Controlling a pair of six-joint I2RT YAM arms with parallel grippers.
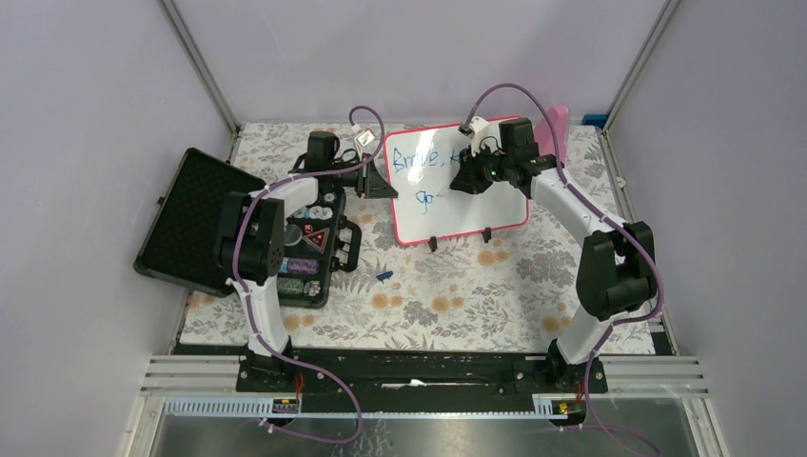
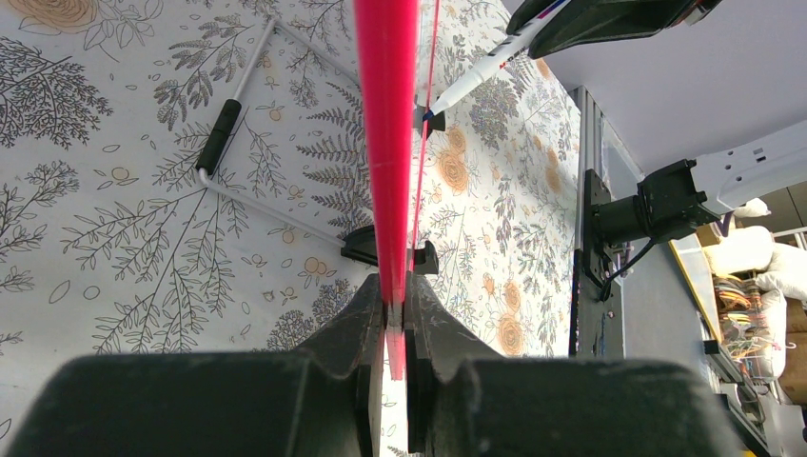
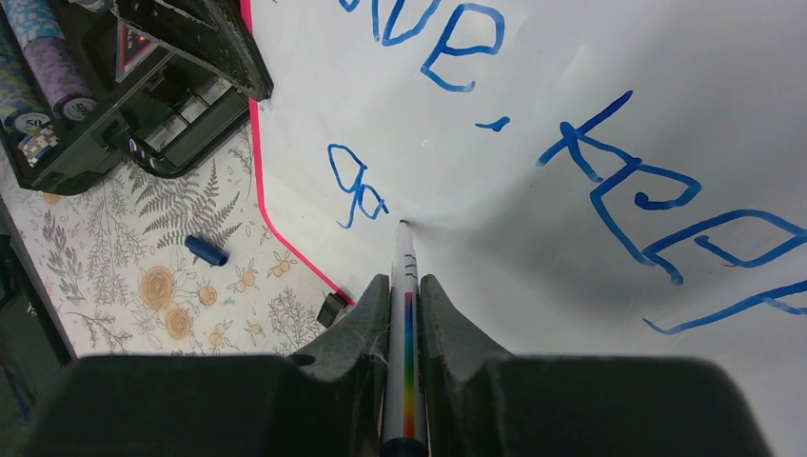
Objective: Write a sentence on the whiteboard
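The whiteboard [image 1: 476, 205] with a red-pink frame stands tilted on two black feet at mid-table. Blue lettering [image 1: 419, 158] reads "Brave, keep" with "go" [image 3: 354, 186] below it. My left gripper [image 1: 379, 181] is shut on the board's left edge; in the left wrist view the red frame [image 2: 387, 143] runs between its fingers. My right gripper [image 1: 468, 181] is shut on a white marker [image 3: 403, 314] with a rainbow stripe. The marker tip touches the board just right of the "go". The marker also shows in the left wrist view [image 2: 490, 65].
An open black case [image 1: 195, 219] with poker chips [image 1: 303, 262] lies at the left. A blue marker cap [image 1: 384, 275] lies on the floral cloth in front of the board, also in the right wrist view [image 3: 206, 250]. A pink paddle-shaped object [image 1: 553, 129] stands behind the board.
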